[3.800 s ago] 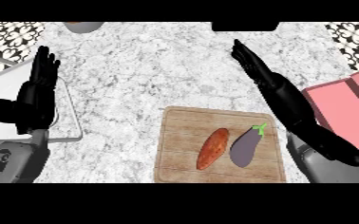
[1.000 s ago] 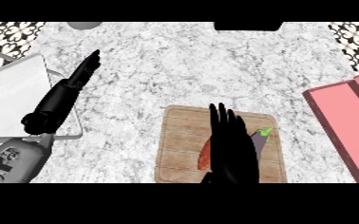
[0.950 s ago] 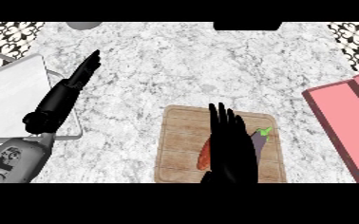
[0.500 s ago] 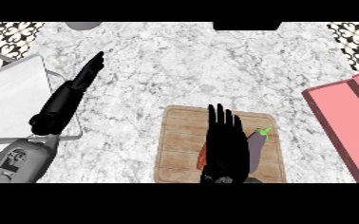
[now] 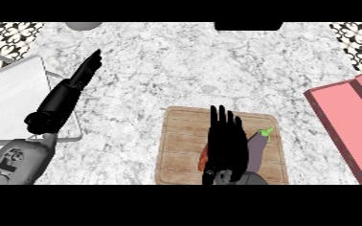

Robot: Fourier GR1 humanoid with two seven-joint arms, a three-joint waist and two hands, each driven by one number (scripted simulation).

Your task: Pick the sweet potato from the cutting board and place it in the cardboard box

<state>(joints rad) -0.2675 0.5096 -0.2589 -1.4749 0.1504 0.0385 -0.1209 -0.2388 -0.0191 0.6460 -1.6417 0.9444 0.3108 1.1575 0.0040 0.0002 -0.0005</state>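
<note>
- Left hand (image 5: 83, 72): fingers straight, holding nothing, over the counter (image 5: 184, 67) at the left, just right of the white tray (image 5: 21, 91). It is well apart from the board and has no part in this step.
- Cutting board (image 5: 180, 146): near centre of the counter. The sweet potato (image 5: 203, 157) lies on it, showing only as an orange sliver at the left edge of the right hand.
- Right hand (image 5: 225, 141): hangs over the sweet potato, fingers straight and pointing to the far side, nothing gripped yet.
- Step in hand, by my reading: the grasp. To do it well, centre the palm on the sweet potato's middle, then curl fingers and thumb round its width.
- Eggplant (image 5: 256, 146): lies just to the right, close beside the hand. Keep the fingers to the left so they do not catch it.
- Pink box (image 5: 339, 119): at the right edge; lift clear of the board before carrying right.
</note>
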